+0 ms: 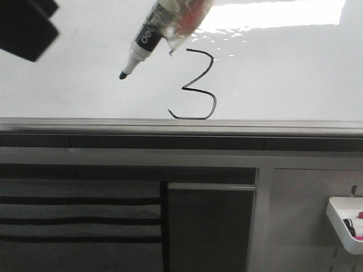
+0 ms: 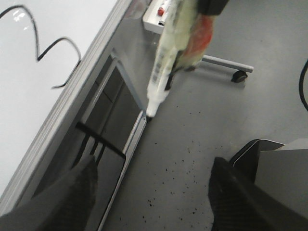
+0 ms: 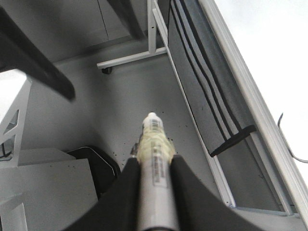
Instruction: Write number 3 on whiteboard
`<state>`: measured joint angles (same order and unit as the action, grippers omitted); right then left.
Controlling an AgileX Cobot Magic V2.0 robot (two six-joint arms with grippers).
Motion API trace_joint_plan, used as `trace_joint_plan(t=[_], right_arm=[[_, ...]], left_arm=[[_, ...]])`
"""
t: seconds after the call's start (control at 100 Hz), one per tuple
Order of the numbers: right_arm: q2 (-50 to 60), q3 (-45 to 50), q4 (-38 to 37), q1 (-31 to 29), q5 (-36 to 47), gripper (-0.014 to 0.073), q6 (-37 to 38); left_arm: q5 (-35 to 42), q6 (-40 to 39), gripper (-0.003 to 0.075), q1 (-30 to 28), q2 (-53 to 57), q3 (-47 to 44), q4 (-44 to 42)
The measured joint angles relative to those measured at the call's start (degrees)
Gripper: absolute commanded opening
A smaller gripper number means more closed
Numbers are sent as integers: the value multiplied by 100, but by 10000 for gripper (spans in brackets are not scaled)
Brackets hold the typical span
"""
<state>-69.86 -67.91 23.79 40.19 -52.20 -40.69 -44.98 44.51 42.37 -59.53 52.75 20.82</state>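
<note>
Marker tip off the board, up-left of the digit.
Number 3 [image 1: 197, 85] on whiteboard [image 1: 283, 73], just above rail [image 1: 181, 126]; marker [image 1: 142, 48] up-left; tray [image 1: 346, 221] low right.

A bright rectangular glare washes the upper right of the whiteboard [image 1: 68, 73] in the front view, the cabinets below sitting dim. Both wrist views are soft, the marker [image 2: 166, 67] blurred and the board overexposed.

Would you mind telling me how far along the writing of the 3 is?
Done: a thin black hand-drawn number 3 stands complete on the glossy white whiteboard. In hand: the right pincer grips the black-and-white marker pen, its tip apparently off the board. Left: seemingly nothing but withdrawing.
</note>
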Motion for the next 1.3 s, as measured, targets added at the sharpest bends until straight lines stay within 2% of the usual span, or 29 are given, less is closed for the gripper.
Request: trace_joint_plan(t=[0.15, 0.34, 0.52, 0.81, 1.3], right_arm=[[0, 3, 0, 0, -10, 45, -38], [0, 3, -11, 0, -13, 45, -51], [0, 3, -11, 0, -33, 45, -51], [0, 3, -11, 0, -33, 45, -53], [0, 3, -23, 0, 0, 49, -53]], left_arm=[[440, 62, 449, 484, -578, 213, 37], [646, 62, 438, 573, -1179, 319, 50], [917, 62, 333, 573, -1282, 333, 85], [947, 62, 181, 573, -1252, 333, 94], [947, 121, 43, 573, -1252, 333, 98]])
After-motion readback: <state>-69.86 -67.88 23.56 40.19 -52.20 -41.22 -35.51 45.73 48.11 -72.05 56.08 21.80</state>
